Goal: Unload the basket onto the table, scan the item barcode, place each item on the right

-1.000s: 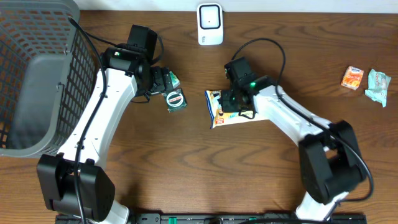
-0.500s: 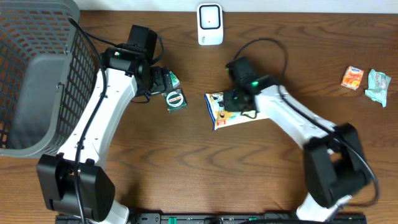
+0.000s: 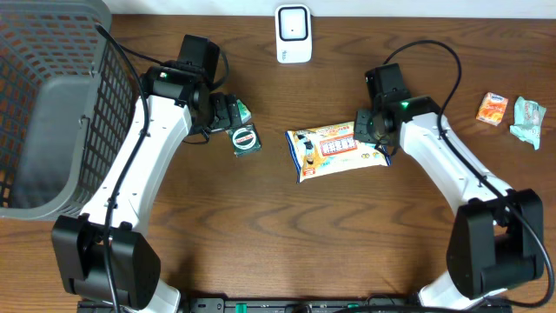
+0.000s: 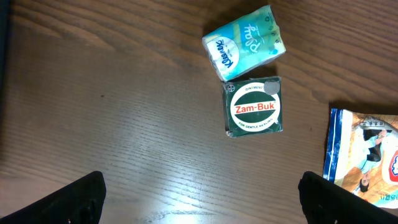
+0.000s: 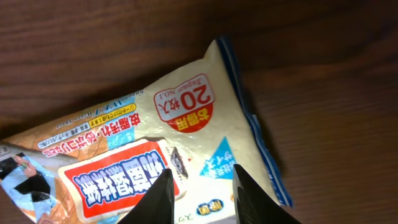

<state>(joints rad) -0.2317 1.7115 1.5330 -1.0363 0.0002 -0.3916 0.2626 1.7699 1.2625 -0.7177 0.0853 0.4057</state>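
Though blurry overhead, wet wipes pack lettering crisp wrist-side.

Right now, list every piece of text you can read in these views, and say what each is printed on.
"Zam-Buk": on the green square tin; its smaller print reads "OINTMENT" and "FOR GENTLE HEALING".
"20": in a red circle on the white wet wipes pack; the Japanese print around it is upside down but reads "枚入" and "お徳用".
"Kleenex": the script logo on the teal tissue pack.
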